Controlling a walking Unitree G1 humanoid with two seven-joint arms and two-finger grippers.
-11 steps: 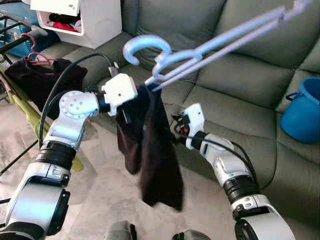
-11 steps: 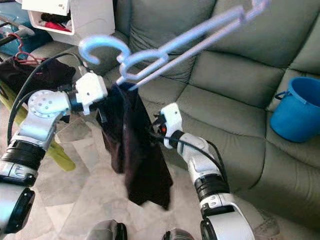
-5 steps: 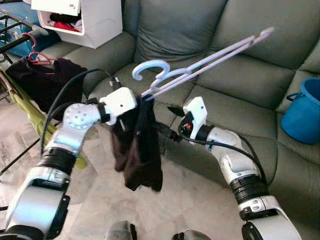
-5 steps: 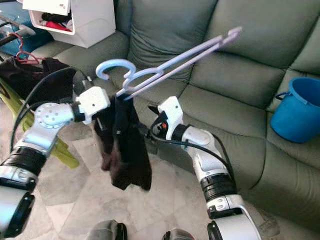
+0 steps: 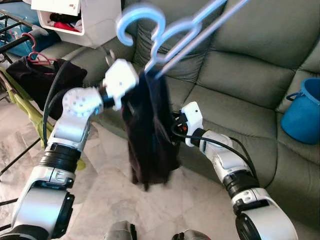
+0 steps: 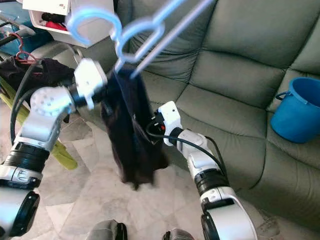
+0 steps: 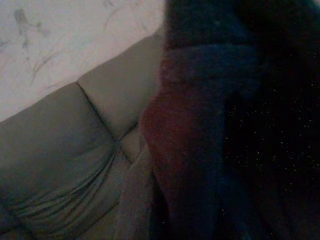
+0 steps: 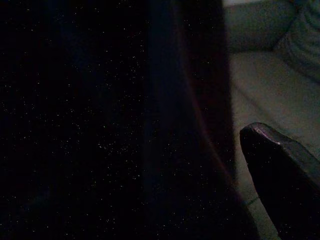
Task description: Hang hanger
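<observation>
Pale blue hanger [image 5: 165, 35] is raised in front of the grey sofa [image 5: 250, 65], hook [image 5: 137, 17] up top, long bar running off the upper frame edge; a dark garment [image 5: 150, 130] is bunched at its low end and hangs free over the floor [image 5: 100, 200]; left gripper [image 5: 132, 92] is at the neck of the load, fingers buried in cloth, so can't tell what it's clamping; right gripper [image 5: 172, 131] sits against the garment's side, one finger [image 8: 280, 175] visible beside the fabric, closure unclear too; drying rack [image 5: 20, 85] with a red hanger [image 5: 35, 52] is well off to the left; risks, as I read it: garment is all on one end, so a swing toward the rack could slide it off; long bar could clip the sofa back; hook may miss the rail if the hanger rotates in a soft cloth grip.
</observation>
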